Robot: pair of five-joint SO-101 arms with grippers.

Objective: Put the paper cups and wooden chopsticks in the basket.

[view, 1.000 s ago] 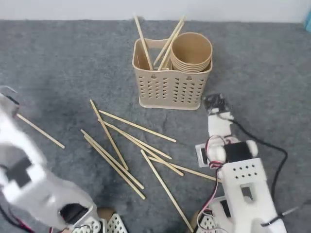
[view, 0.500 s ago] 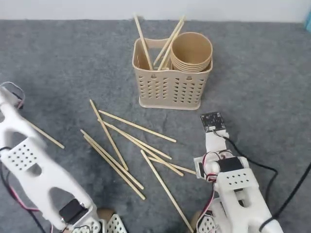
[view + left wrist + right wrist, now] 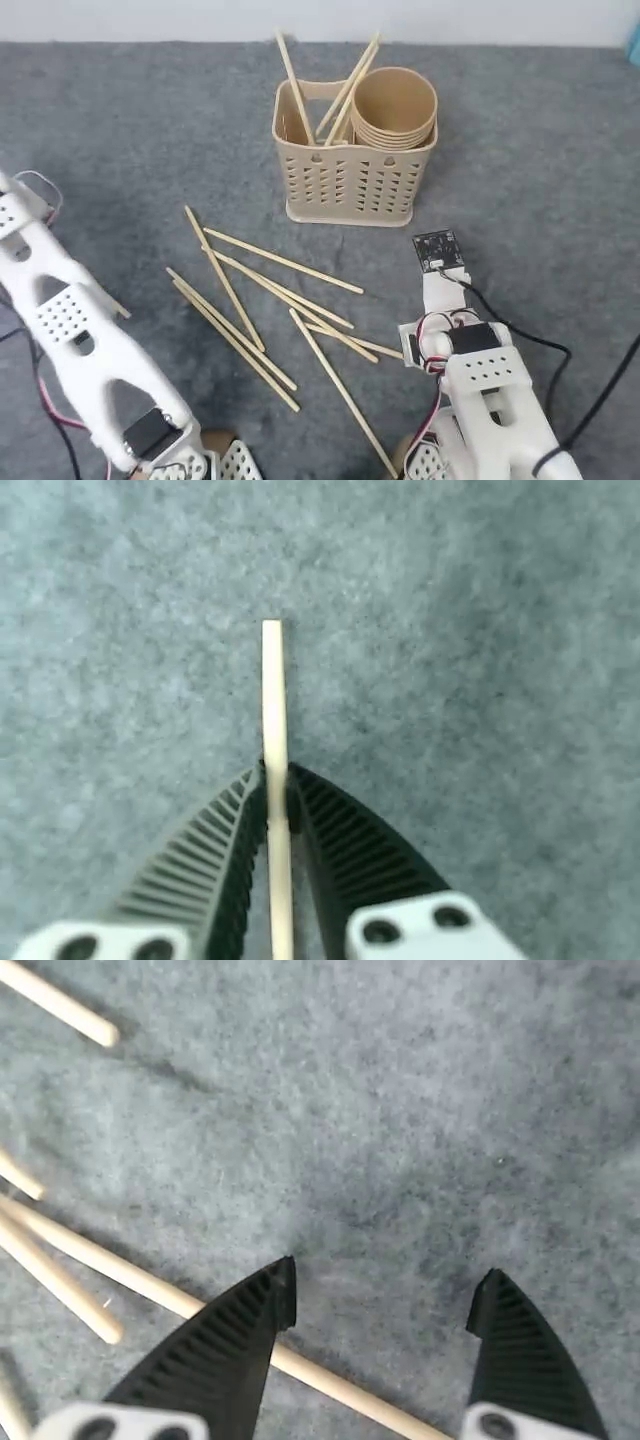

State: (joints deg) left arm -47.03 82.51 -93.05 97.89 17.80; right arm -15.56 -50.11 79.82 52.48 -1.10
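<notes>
Wooden chopsticks lie scattered across the grey counter in front of the basket, which holds a stack of paper cups and several leaning sticks. Your left pincer, off to the side of the pile, is clamped on a single chopstick. Your right pincer gapes wide over the counter, one stick running under a finger.
</notes>
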